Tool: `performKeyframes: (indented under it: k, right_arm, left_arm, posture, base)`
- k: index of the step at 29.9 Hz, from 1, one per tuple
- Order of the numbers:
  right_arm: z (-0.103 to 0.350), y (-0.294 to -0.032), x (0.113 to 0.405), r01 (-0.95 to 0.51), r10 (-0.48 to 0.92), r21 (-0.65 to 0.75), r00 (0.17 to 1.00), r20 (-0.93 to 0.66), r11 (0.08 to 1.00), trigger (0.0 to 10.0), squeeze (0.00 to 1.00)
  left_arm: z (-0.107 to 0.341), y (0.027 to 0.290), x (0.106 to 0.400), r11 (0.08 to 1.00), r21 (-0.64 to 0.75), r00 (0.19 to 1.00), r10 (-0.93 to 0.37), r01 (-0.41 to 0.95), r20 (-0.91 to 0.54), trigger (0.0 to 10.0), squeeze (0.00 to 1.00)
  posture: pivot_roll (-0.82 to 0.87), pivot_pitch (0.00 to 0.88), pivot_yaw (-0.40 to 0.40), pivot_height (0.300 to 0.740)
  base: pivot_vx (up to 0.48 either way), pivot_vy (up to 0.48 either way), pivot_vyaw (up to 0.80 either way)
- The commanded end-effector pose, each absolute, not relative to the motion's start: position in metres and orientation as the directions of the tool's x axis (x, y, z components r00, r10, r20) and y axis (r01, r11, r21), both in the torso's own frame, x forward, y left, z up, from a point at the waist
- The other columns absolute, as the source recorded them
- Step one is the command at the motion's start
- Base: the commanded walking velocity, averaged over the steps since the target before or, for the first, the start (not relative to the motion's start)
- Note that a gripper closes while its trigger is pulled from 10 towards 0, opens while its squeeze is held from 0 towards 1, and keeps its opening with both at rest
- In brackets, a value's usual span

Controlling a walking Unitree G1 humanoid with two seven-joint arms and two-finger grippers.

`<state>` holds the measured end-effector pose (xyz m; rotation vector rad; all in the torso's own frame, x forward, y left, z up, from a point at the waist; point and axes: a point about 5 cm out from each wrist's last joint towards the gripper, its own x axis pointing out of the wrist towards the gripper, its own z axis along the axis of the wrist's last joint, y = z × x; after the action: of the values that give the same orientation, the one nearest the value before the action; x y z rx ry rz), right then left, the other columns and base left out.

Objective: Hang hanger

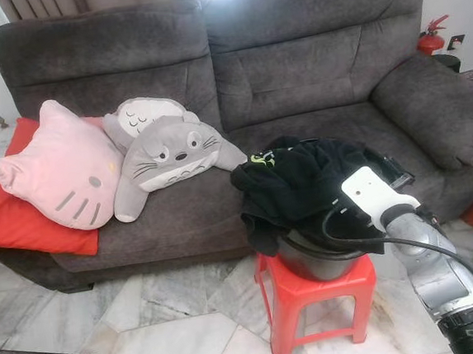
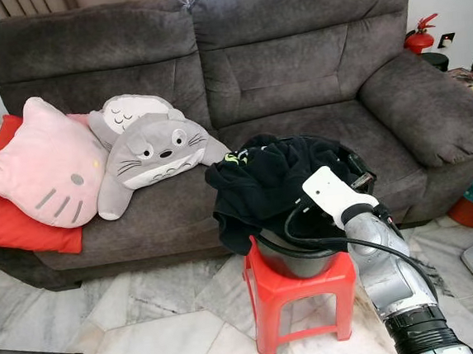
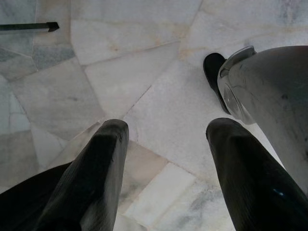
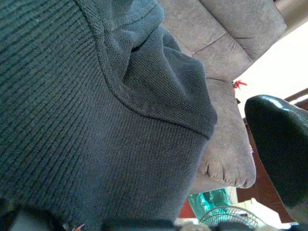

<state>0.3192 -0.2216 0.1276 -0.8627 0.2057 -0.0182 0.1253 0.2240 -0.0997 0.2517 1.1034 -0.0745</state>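
A grey sofa [image 1: 309, 63] is positioned across the back of the scene. On its left seat a red cushion [image 1: 8, 222] is laid, with a pink cat pillow [image 1: 58, 172] on top of it and a grey plush [image 1: 172, 153] just beside that. A marble floor [image 1: 149, 317] is seen in front. On the floor, close to the sofa, a red stool [image 1: 313, 299] is placed, and a dark bucket [image 1: 318, 261] is carried on it. The bucket is filled with black clothes [image 1: 295, 180], which are heaped above its rim and draped over its front edge. A green-yellow print is visible on the clothes; it cannot be read. No hanger can be made out. A red fire extinguisher [image 1: 431, 37] is located behind the sofa's right arm.

The right gripper [image 4: 276, 149] is pressed against the dark knit fabric at the bucket; one finger is seen beside the cloth, and its opening cannot be determined. The left gripper [image 3: 166, 159] is held low over the floor, fingers spread wide apart, nothing held.
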Motion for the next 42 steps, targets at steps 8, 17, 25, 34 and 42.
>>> performKeyframes:
  k: [8,17,25,34,42]
  right_arm:
    - [0.133,-0.218,0.325,-0.047,-0.078,-0.752,0.989,-0.129,0.657,10.0,0.0]
    - [0.142,-0.214,0.327,-0.007,-0.069,-0.751,0.995,-0.069,0.661,10.0,0.0]
    - [0.125,-0.207,0.286,-0.042,-0.063,-0.653,0.989,-0.137,0.756,10.0,0.0]
    - [0.13,-0.205,0.219,0.048,-0.144,-0.571,0.982,-0.124,0.819,10.0,0.0]
    - [0.088,-0.226,0.162,0.263,-0.409,-0.372,0.822,-0.397,0.89,10.0,0.0]
  left_arm:
    - [-0.1,0.227,0.121,0.967,0.176,0.439,0.079,0.185,-0.895,10.0,0.0]
    - [-0.1,0.228,0.121,0.967,0.177,0.44,0.08,0.185,-0.894,10.0,0.0]
    - [-0.1,0.228,0.121,0.967,0.174,0.435,0.077,0.188,-0.897,10.0,0.0]
    - [-0.1,0.228,0.124,0.96,0.177,0.434,0.068,0.216,-0.898,10.0,0.0]
    - [-0.098,0.225,0.132,0.949,0.183,0.442,0.053,0.258,-0.895,10.0,0.0]
  posture:
    - [-0.2,0.0,0.1,0.74]
    - [-0.2,0.0,0.101,0.74]
    - [-0.21,0.0,0.099,0.74]
    - [-0.25,0.0,0.11,0.74]
    - [-0.31,0.0,0.136,0.74]
  base:
    - [0.0,0.0,0.0]
    - [0.0,0.0,0.0]
    - [0.0,0.0,0.0]
    - [0.0,0.0,0.0]
    - [0.0,0.0,0.0]
